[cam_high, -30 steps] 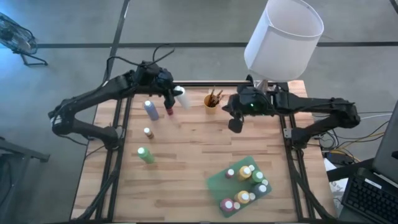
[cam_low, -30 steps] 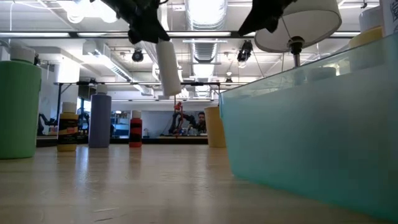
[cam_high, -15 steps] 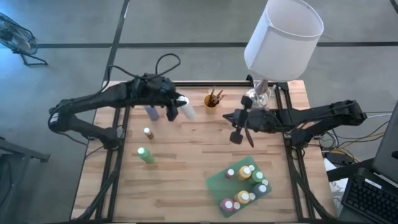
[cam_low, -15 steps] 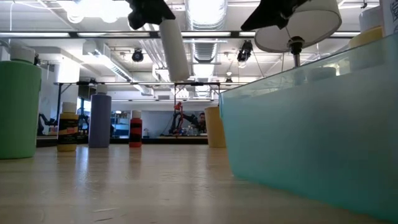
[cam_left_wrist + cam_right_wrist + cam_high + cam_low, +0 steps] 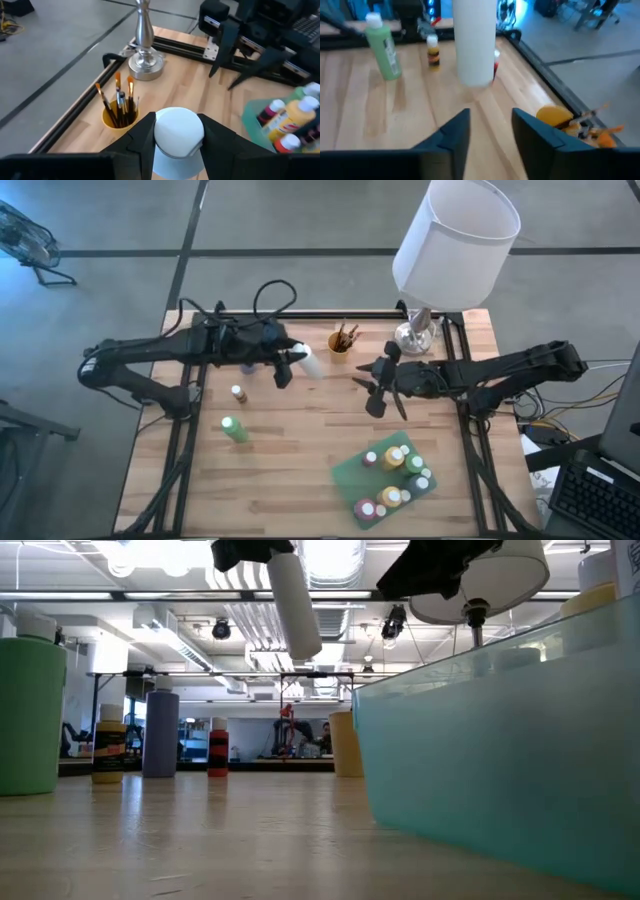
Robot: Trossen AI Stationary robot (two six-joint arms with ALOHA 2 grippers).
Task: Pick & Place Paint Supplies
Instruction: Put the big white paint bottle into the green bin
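My left gripper (image 5: 291, 363) is shut on a plain white bottle (image 5: 306, 361), high above the table's far middle. The low view shows that bottle (image 5: 296, 602) slanting down out of the gripper. My right gripper (image 5: 374, 387) hovers open a little to the right and faces it. In the right wrist view the gripper (image 5: 492, 125) holds nothing, and the white bottle (image 5: 475, 40) hangs ahead of it. On the table stand a green bottle (image 5: 234, 429), a small yellow bottle (image 5: 238, 393) and a yellow cup of brushes (image 5: 341, 340). My left gripper pinches the white bottle's top end on two opposite sides (image 5: 159, 142) between its two fingers. The fingers come from the table's left, slanting a little downward. The bottle is lifted clear and tilted, its free end (image 5: 305, 648) pointing down and toward the table's right.
A green tray (image 5: 352, 470) with several paint bottles lies near the front right. A white-shaded lamp (image 5: 455, 235) stands on its silver base (image 5: 414, 336) at the far right. A grey-blue bottle (image 5: 160, 735) and a red bottle (image 5: 217, 747) stand at the far left.
My left gripper has carried the white bottle toward the table's right, clear of the table, and the bottle's tilt has changed. My right gripper has come down and toward the table's front, and its fingers have opened.
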